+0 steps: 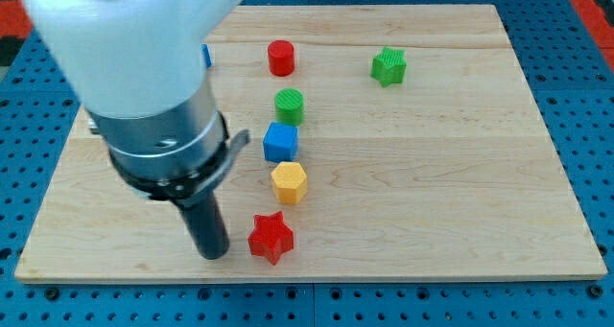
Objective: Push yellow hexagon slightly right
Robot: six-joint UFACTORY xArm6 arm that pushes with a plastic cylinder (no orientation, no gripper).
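The yellow hexagon (289,182) lies near the middle of the wooden board (432,174), just below a blue cube (281,141) and above a red star (271,237). My tip (212,253) rests on the board at the view's lower left, to the left of the red star and down-left of the yellow hexagon, apart from both. The arm's large body hides the board's upper left.
A green cylinder (289,105) sits above the blue cube, a red cylinder (280,57) above that. A green star (389,66) lies at the view's upper right. A blue block (206,56) peeks out from behind the arm.
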